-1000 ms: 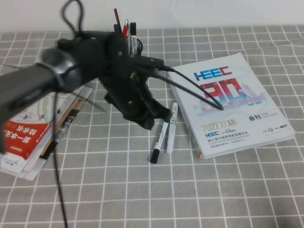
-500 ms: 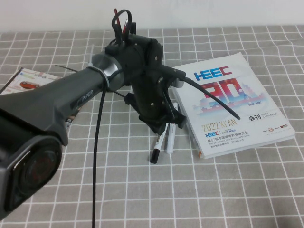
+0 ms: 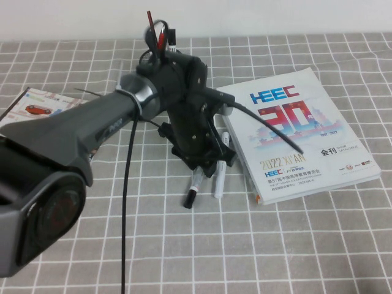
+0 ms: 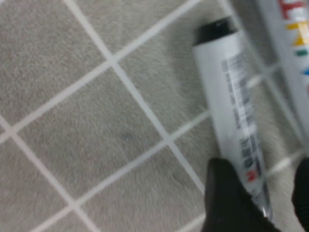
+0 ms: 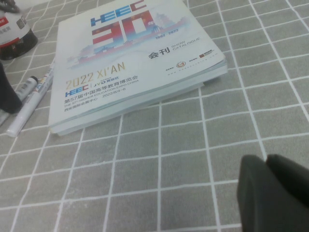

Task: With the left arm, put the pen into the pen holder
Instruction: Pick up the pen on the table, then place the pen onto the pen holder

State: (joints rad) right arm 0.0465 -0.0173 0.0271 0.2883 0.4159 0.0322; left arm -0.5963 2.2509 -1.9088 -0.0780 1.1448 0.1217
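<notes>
The pen — slim white barrel, black print, black cap — lies on the grey checked cloth beside the white marker with coloured letters. The left gripper is down on it, fingers straddling the barrel. The right gripper is held up above the cloth, fingers together. The mesh pen holder stands behind.
</notes>
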